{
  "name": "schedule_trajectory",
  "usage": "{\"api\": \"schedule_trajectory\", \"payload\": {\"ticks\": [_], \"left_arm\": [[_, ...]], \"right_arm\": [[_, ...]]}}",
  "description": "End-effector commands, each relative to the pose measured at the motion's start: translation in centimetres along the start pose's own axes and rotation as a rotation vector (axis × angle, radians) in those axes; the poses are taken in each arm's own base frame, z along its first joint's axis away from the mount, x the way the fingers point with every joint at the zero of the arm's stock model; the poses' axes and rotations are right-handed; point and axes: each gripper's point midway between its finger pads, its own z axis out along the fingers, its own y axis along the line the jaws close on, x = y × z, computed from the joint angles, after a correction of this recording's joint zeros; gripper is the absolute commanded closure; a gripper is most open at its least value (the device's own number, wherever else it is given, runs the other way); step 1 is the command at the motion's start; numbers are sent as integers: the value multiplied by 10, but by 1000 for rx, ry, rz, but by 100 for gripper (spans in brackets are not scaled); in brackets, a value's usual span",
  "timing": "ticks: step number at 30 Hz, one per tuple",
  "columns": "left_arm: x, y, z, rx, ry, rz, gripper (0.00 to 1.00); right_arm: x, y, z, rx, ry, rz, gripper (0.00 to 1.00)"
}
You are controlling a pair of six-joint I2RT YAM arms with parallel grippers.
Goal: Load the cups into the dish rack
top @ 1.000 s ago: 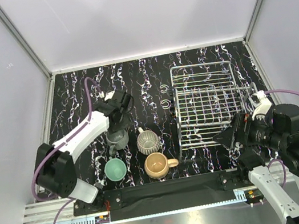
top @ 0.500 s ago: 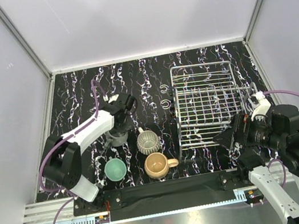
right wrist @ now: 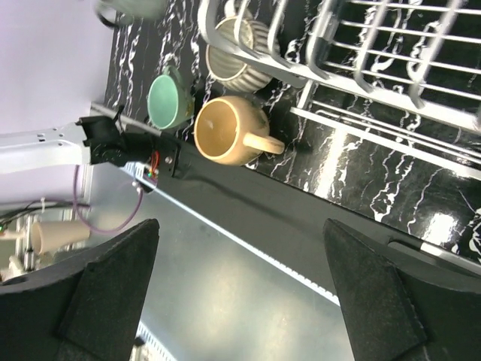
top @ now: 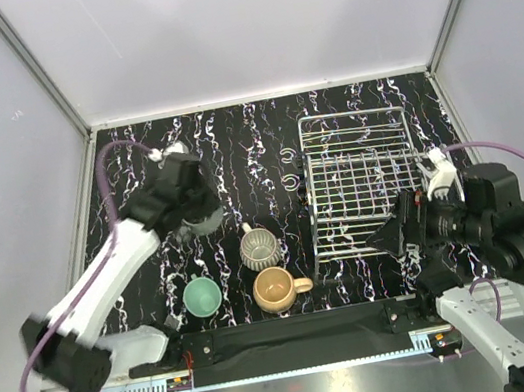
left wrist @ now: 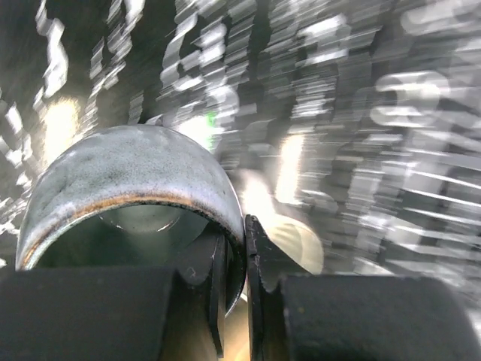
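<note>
Past the left fingers (left wrist: 361, 316) the table (left wrist: 376, 150) is smeared by motion blur. They hide the lower half of the grey-green cup (left wrist: 128, 173). Above the right fingers (right wrist: 98, 301), the dish rack (right wrist: 376, 45) partly covers the striped cup (right wrist: 233, 56).

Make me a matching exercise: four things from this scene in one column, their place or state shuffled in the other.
Things:
1. grey cup
2. tan cup
3. green cup
4. right gripper

Place or state:
A. open, holding nothing
B. standing just left of the tan cup
C. wall pinched by the left gripper
D. handle pointing toward the dish rack

Pairs: 1-C, 2-D, 3-B, 4-A
</note>
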Motion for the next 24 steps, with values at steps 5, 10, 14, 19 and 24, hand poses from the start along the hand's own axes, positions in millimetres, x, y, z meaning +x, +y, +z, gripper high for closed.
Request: {"api": "schedule_trajectory", "payload": {"ticks": [5,10,14,19,24], "left_arm": [[-77,-87,-172,623,-308,-101,100],[-81,-113,-236,927,-328,-187,100],[-93,-131,-288,1225,-354,-346,100],[-100,-127,-318,1521,-367,-531,100],[-106,-103,-337,1656,-399,-726,100]], "right_arm": [[-50,44,2,-125,8,-58,5],[-80,59,23,-188,50,-39,6],[-103,86,40,-270,14,-80,5],[-90,141,74,-411,79,-149,0],[-67,181,88,-548,9,-268,0]]}}
